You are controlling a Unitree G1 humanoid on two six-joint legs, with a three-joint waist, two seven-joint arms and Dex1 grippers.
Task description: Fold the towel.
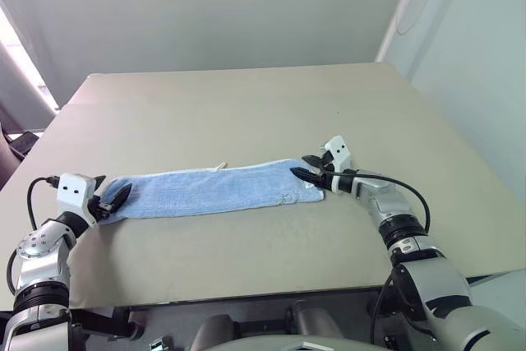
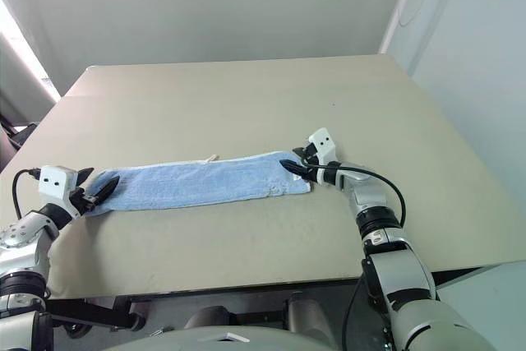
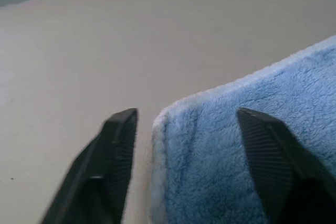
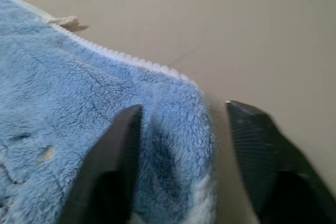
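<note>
One white loop tag (image 1: 219, 167) on towel (image 1: 214, 189), seemingly unlettered, beige table (image 1: 246, 113)

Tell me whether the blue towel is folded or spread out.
Folded at least once: the light blue terry towel lies flat as a long narrow strip on the tan table. How many layers: cannot tell.

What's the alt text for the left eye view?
A light blue towel lies in a long folded strip on a beige table, with the open left gripper at one end and the open right gripper at the other.
</note>
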